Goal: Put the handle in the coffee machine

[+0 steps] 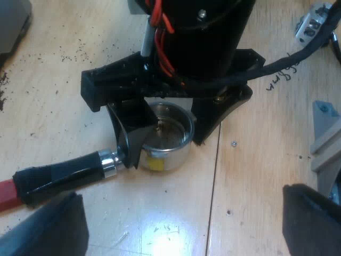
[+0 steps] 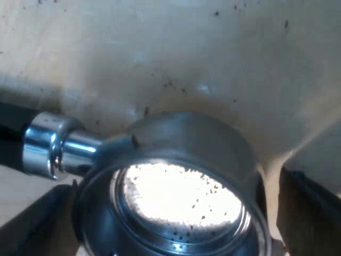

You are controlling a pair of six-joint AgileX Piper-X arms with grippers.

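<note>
The red end (image 1: 7,195) of the handle is running out of the left wrist view, so we are seeing only where it starts. A grey blocky shape (image 1: 10,21) and a grey-blue angled piece (image 1: 326,130) are also being cut off, and we cannot tell what either is. The right arm's black body is covering the counter beyond the basket. In the right wrist view glare is washing out the basket's floor, and the handle is sinking into shadow just past its chrome collar (image 2: 45,145).

The shiny round metal holder (image 1: 178,152) with the dark, tape-wrapped handle (image 1: 64,176) is lying loose on the pale wooden counter (image 1: 256,160), which is carrying scattered dark coffee specks. Its open steel basket (image 2: 197,138) is facing up and holding only a thin scatter of dark crumbs on a bright floor. A yellow patch (image 1: 157,163) is showing on its outer wall.

Our right hand (image 2: 171,186) is straddling the basket, its black fingers (image 2: 306,208) apart, one on each side. A pale strip of counter is showing between one finger and the wall. On the other side we cannot tell whether finger and metal are touching. Our left hand (image 1: 180,210) is hovering over the counter near the handle, its two fingers (image 1: 48,226) standing wide apart with bare counter between them.
</note>
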